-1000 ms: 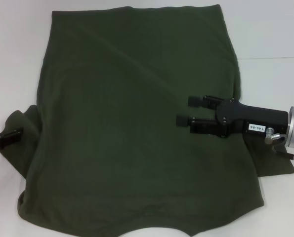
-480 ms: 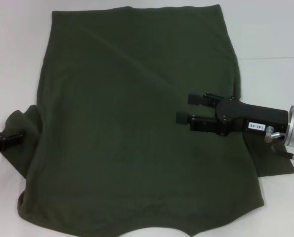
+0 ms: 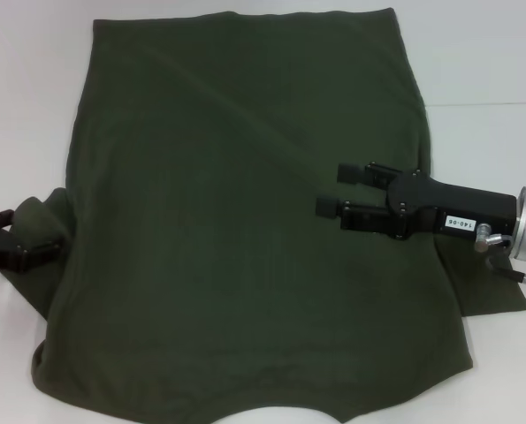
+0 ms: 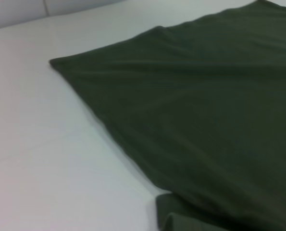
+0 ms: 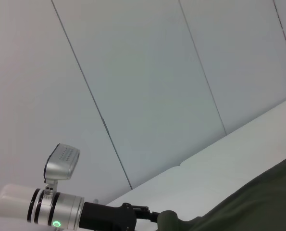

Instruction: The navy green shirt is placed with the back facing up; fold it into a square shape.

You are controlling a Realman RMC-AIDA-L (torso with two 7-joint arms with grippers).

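The navy green shirt [image 3: 236, 221] lies spread flat on the white table, plain side up, with a short sleeve sticking out at each side. My right gripper [image 3: 329, 190] hovers open over the shirt's right part, fingers pointing left, with nothing between them. My left gripper [image 3: 31, 232] is at the far left edge, open, with its fingers at the edge of the left sleeve [image 3: 46, 216]. The left wrist view shows the shirt [image 4: 205, 120] and one of its corners on the table. Far off in the right wrist view, the left gripper [image 5: 152, 216] meets the sleeve's fabric.
The white table [image 3: 484, 62] shows bare around the shirt on the left, right and far sides. The shirt's near edge runs past the bottom of the head view. A pale panelled wall [image 5: 147, 86] stands behind the table.
My left gripper has moved right, onto the edge of the left sleeve. My right gripper has barely shifted and stays open over the shirt.
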